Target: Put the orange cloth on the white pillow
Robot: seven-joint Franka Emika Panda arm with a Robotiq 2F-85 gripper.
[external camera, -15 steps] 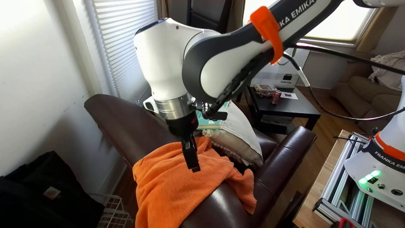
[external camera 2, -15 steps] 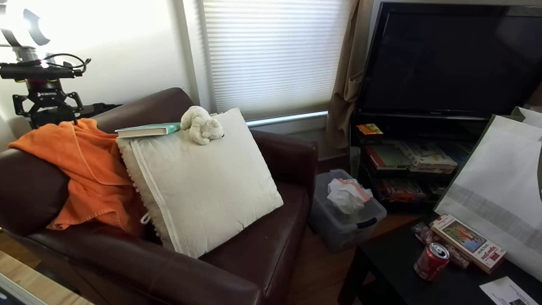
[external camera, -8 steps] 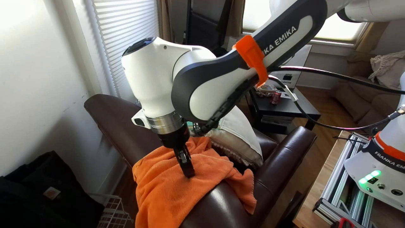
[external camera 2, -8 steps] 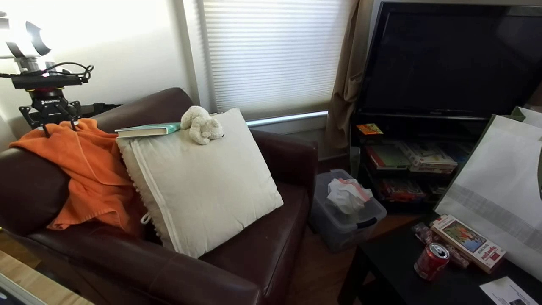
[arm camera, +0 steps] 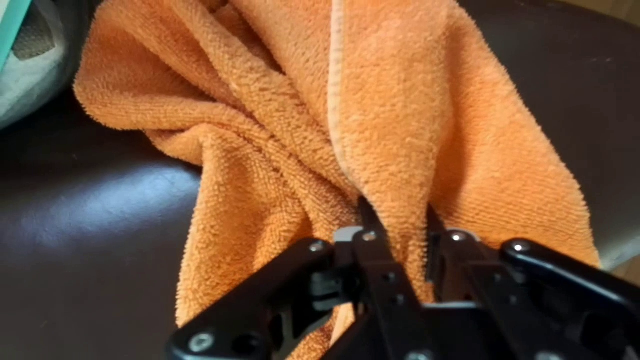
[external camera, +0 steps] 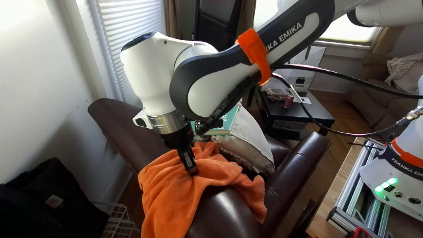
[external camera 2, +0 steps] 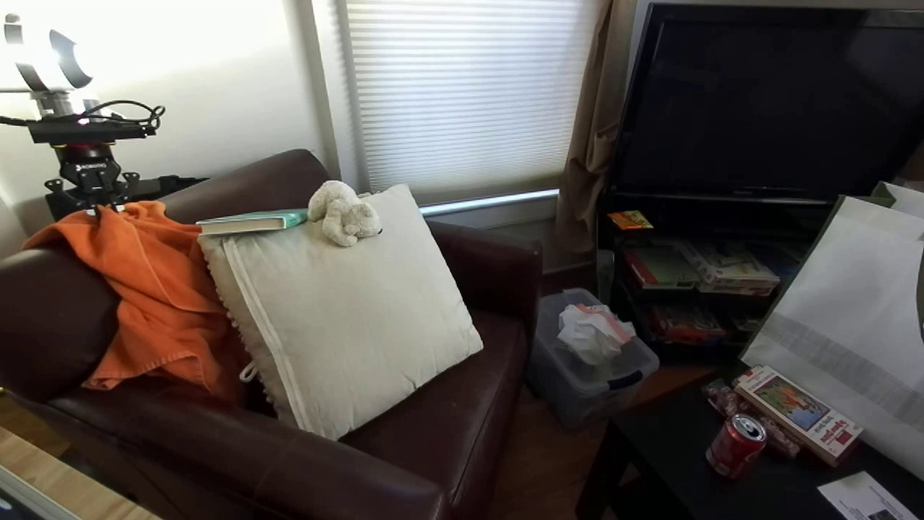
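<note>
The orange cloth (external camera: 168, 195) is draped over the backrest of a brown armchair, some of it hanging down toward the seat in an exterior view (external camera 2: 162, 303). My gripper (external camera: 191, 171) points down into it from above. In the wrist view a bunched fold of cloth (arm camera: 395, 125) rises between the fingers of the gripper (arm camera: 398, 212), which are drawn together on it; the very tips are sunk in the fabric. Beside the cloth, the white pillow (external camera 2: 354, 325) leans on the seat, and part of it (arm camera: 37, 95) shows at the wrist view's upper left corner.
A teal book (external camera 2: 253, 222) and a white stuffed animal (external camera 2: 343, 213) rest on the pillow's upper edge. The armchair's armrest (external camera: 297, 168) runs beside it. A wall (external camera: 39, 82) stands behind the chair. A black table (external camera: 297, 112) bears a red can (external camera: 288, 101).
My gripper has come down onto the cloth and its fingers have drawn together on a fold. Since then it has risen slightly, and the cloth's edge has pulled up, baring more leather.
</note>
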